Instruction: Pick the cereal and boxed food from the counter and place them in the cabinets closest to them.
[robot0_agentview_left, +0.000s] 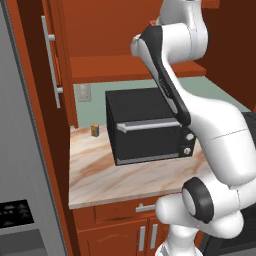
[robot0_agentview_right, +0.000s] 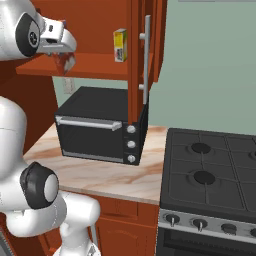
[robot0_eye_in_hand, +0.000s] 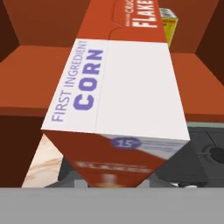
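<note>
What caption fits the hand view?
Fingers hold a corn-flakes box at the open cabinet, a yellow box behind.

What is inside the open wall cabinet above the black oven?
On the shelf of the cabinet stands a small yellow box. The gripper, shut on the cereal box, is at the shelf's front. The door covers the right part.

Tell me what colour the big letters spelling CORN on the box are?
Purple, on the white side panel of the orange-red cereal box; clearest in the hand view.
</note>
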